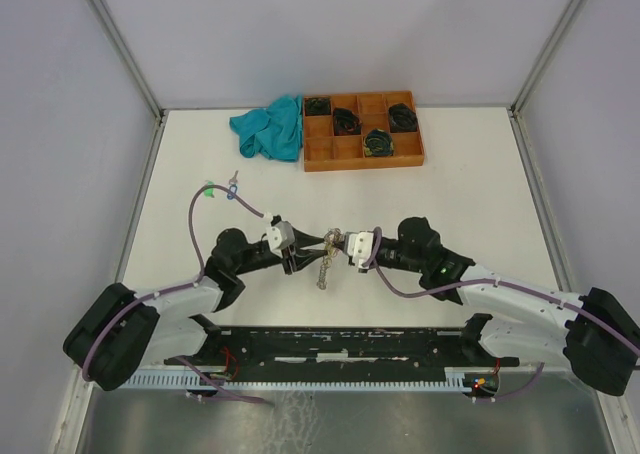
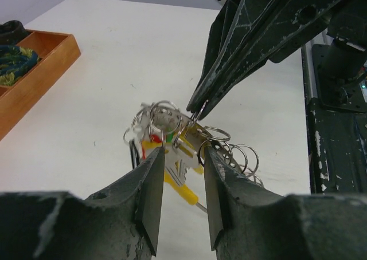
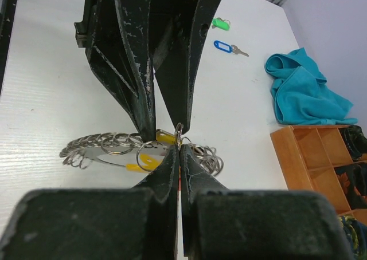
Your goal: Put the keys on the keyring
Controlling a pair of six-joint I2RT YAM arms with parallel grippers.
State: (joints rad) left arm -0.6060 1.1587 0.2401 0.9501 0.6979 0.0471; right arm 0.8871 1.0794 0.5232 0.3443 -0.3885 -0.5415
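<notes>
The keyring (image 1: 326,261) is a bundle of silvery rings with a yellow segment (image 2: 182,185), and it hangs between my two grippers above the table. Keys with red and yellow tags (image 2: 172,148) cluster on it. My left gripper (image 2: 182,152) is open, its jaws on either side of the cluster; in the top view (image 1: 308,239) it points right. My right gripper (image 3: 179,147) is shut on a small split ring (image 3: 179,133) at the top of the bundle and faces the left one (image 1: 340,242). A green-tagged key (image 3: 219,24) and a blue-tagged key (image 3: 225,46) lie loose on the table.
A teal cloth (image 1: 270,126) lies at the back beside an orange-brown tray (image 1: 362,154) holding black coiled bundles. The loose green and blue keys lie at the left (image 1: 222,188). A chain of rings (image 3: 94,147) trails from the bundle.
</notes>
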